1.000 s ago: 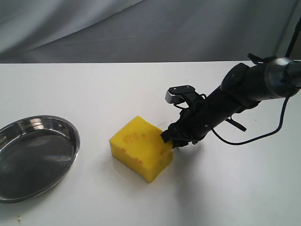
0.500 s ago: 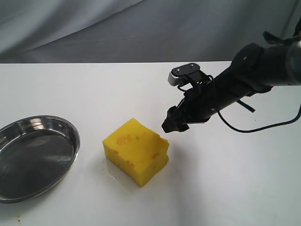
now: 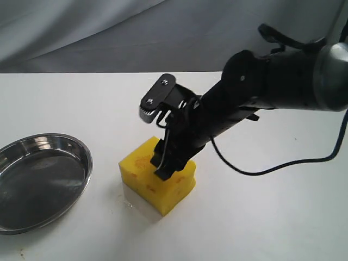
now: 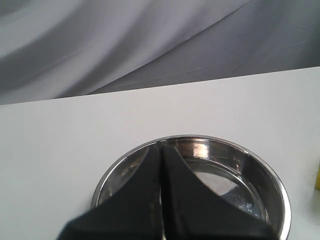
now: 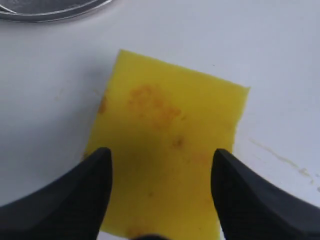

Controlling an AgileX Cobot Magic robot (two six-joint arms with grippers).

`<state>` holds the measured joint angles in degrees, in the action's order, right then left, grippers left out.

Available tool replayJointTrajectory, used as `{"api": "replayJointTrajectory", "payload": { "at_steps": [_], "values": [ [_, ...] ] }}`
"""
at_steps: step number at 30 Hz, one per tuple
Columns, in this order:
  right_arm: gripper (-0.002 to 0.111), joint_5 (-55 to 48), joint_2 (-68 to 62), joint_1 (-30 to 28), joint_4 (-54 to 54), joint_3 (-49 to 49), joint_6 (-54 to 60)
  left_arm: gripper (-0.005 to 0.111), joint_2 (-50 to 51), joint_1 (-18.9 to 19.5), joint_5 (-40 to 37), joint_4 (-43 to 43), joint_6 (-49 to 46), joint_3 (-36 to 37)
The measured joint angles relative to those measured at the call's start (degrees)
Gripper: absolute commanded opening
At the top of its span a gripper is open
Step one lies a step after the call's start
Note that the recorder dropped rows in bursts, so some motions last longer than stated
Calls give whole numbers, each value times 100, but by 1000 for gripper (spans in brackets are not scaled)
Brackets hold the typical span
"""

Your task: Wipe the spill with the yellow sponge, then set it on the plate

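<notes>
While the plate (image 3: 86, 159) lies well to the left of the yellow sponge (image 3: 142, 184) on the white counter (image 3: 272, 223), nothing stands between the two. The left fingers (image 4: 161, 170) hang over the plate, pressed together with nothing in them. The sponge sits flat on the counter, with brownish stains on its top face. A faint streak (image 5: 280, 158) marks the counter just beside it, possibly liquid, though it is too pale to be sure. The right arm (image 3: 272, 92) reaches in from the sponge's right and slopes steeply down toward it, its wrist camera (image 3: 157, 99) tipped up above. The right fingers (image 3: 162, 166) are about half open in the air above the sponge's top face, one toward each side, gripping nothing. A black cable (image 3: 272, 166) loops under the arm, to the right of the sponge. Half a second earlier those fingers hung in the air up and to the right of the sponge. Now they are down over it, and the sponge has not shifted.
</notes>
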<state>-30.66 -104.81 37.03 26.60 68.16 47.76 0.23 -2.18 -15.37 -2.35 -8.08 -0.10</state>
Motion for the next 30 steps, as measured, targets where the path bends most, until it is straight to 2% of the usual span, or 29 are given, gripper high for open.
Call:
{"api": "replayJointTrajectory", "payload": {
  "at_steps": [4, 9, 12, 16, 19, 21, 30],
  "values": [
    [54, 102, 0, 334, -701, 0, -653, 0, 0, 0, 0, 0, 0, 0],
    [54, 152, -225, 362, -1268, 0, -1236, 0, 0, 0, 0, 0, 0, 0],
    [51, 177, -495, 362, -1359, 0, -1319, 0, 0, 0, 0, 0, 0, 0],
    [32, 266, -636, 362, -1359, 0, -1324, 0, 0, 0, 0, 0, 0, 0],
    [9, 302, -706, 362, -1359, 20, -1336, 0, 0, 0, 0, 0, 0, 0],
    [0, 302, -742, 362, -1359, 20, -1336, 0, 0, 0, 0, 0, 0, 0],
    [0, 302, -741, 1005, -1498, 20, -1336, 0, 0, 0, 0, 0, 0, 0]
  ]
}}
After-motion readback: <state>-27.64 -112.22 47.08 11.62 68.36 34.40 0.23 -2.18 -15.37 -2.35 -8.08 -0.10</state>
